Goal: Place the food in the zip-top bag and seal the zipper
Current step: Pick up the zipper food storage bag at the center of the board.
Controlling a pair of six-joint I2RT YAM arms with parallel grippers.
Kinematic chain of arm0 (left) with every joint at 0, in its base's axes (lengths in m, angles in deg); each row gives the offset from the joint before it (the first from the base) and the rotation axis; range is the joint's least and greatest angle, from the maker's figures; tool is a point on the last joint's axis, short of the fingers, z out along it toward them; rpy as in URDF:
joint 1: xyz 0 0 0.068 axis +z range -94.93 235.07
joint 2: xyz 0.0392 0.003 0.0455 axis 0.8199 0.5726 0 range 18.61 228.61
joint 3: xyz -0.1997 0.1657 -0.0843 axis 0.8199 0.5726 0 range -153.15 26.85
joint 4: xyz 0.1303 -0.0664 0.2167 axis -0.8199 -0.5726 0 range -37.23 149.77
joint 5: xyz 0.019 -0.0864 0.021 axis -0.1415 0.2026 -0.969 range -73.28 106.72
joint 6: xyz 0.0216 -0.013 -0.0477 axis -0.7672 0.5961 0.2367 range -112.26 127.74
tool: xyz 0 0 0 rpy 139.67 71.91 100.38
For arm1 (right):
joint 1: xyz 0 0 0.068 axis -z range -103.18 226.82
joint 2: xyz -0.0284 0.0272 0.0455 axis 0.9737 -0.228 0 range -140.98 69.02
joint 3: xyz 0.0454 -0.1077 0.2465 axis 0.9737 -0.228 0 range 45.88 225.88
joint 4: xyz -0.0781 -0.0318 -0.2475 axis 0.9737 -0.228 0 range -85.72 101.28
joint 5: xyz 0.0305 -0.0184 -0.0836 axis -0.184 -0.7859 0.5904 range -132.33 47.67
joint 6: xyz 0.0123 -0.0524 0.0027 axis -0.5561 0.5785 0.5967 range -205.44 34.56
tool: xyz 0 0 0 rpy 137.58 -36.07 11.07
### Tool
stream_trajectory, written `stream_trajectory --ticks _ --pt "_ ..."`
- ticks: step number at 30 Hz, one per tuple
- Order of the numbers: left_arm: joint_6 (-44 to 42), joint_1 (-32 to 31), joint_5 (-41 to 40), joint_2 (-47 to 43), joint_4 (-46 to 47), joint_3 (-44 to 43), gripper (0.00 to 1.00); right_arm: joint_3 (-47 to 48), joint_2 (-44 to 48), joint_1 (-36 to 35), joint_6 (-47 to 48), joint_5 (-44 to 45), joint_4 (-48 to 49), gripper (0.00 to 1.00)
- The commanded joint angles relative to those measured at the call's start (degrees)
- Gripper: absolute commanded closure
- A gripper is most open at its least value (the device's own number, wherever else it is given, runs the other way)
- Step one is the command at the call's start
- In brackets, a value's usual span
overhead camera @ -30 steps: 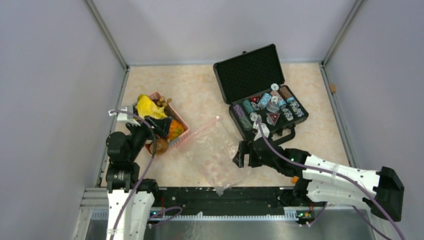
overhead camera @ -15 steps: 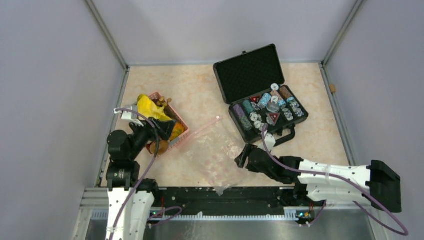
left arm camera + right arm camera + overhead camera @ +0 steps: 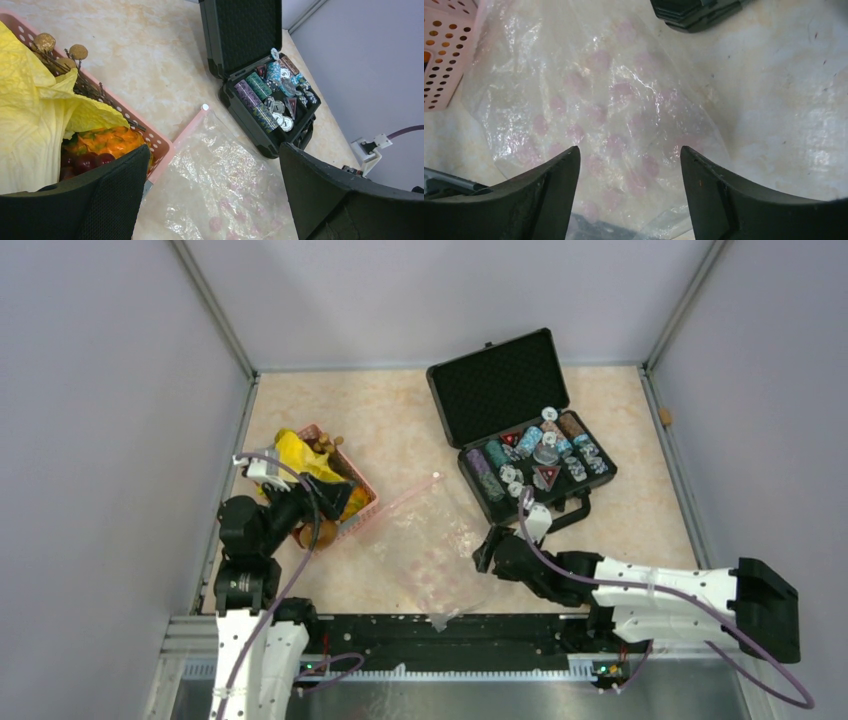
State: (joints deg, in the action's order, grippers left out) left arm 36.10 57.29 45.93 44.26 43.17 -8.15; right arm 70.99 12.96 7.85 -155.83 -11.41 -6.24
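The clear zip-top bag [image 3: 428,545] with pink spots lies flat mid-table, its pink zipper [image 3: 405,498] running along the far-left edge. The food sits in a pink basket [image 3: 366,506]: a yellow leafy piece [image 3: 35,110], an orange piece [image 3: 107,141], dark red balls [image 3: 86,161] and a brown ball [image 3: 322,533]. My left gripper [image 3: 214,150] hovers open over the basket's near corner and the bag's left part [image 3: 220,190]. My right gripper [image 3: 629,150] is low over the bag's right near part [image 3: 599,100], its jaws apart with crinkled plastic showing between them.
An open black case [image 3: 530,455] of poker chips stands right of the bag, its lid [image 3: 497,385] upright; its corner [image 3: 694,12] is close beyond my right gripper. A black rail [image 3: 440,625] runs along the near edge. Grey walls enclose the table.
My right gripper came down and nearer over the bag's right side, and its jaws have narrowed somewhat. The left arm shifted only slightly by the basket.
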Motion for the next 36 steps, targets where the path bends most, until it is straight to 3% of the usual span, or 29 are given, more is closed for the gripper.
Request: stream_trajectory --ticks 1,6,8,11,13,17,20,23,25,28,34,36 --pt "-0.1 0.3 0.6 0.1 1.1 0.0 0.01 6.2 2.6 0.8 16.3 2.7 -2.5 0.25" --pt "-1.0 0.3 2.6 1.1 0.4 -0.4 0.01 14.2 2.8 4.5 18.7 -1.9 -20.2 0.15" --pt "-1.2 0.3 4.3 2.0 0.5 -0.8 0.01 13.3 5.1 4.6 17.7 -7.4 -21.9 0.13" --pt "-1.1 0.2 8.3 3.7 2.1 -0.7 0.01 6.9 9.8 4.6 14.2 -20.4 -16.1 0.09" --pt "-0.6 0.3 10.7 5.1 2.7 -0.7 0.01 2.5 11.8 4.6 9.6 -24.0 -12.3 0.09" --pt "0.1 0.3 13.7 6.9 3.0 -1.3 0.01 -4.5 13.0 4.6 0.9 -21.5 -8.4 0.09" --pt "0.6 0.2 13.7 7.0 3.7 -1.3 0.01 -7.4 10.9 6.2 1.3 -19.2 0.6 0.09" --pt "1.2 0.3 13.9 7.3 4.5 -1.5 0.01 -6.7 5.6 12.2 1.9 -22.8 4.1 0.11" --pt "0.9 0.2 14.3 7.5 4.0 -2.3 0.01 -5.1 3.2 14.2 3.6 -23.1 3.0 0.15" --pt "0.5 0.2 13.8 7.4 3.9 -2.5 0.01 -4.0 2.6 14.4 6.2 -20.4 4.4 0.3" --pt "0.8 0.2 13.5 8.4 4.1 -2.6 0.01 -1.9 4.3 14.6 13.0 -17.2 5.9 0.79" --pt "1.0 0.2 13.3 8.4 4.3 -2.2 0.01 0.2 4.3 14.5 14.3 -13.9 1.8 0.88"
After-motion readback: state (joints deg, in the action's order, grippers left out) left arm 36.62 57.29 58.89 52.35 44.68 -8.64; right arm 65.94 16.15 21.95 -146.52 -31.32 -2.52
